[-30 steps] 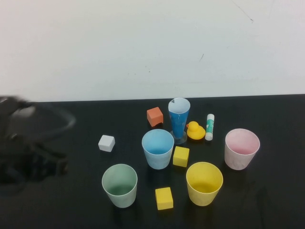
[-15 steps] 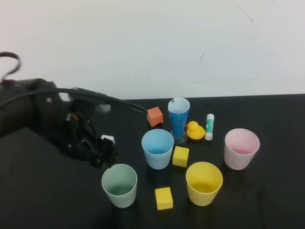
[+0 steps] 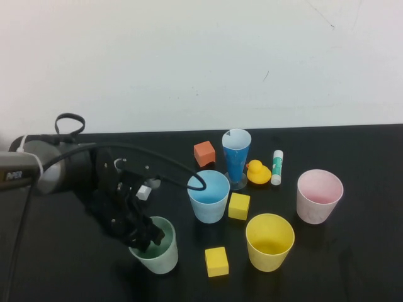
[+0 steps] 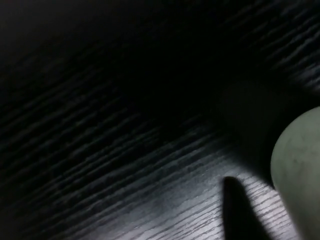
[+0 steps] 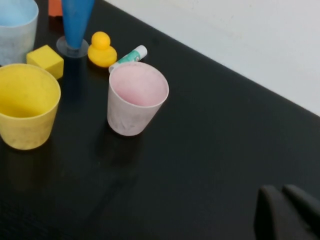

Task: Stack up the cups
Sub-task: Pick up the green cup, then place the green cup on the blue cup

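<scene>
Since a moment ago, the left gripper has swung in from the table's left edge down onto the near-left pale green plastic cup; its jaws are partly apart. Light blue cup, yellow cup and pink cup stand separately on the black table. Right gripper hovers near right, jaws together.
</scene>
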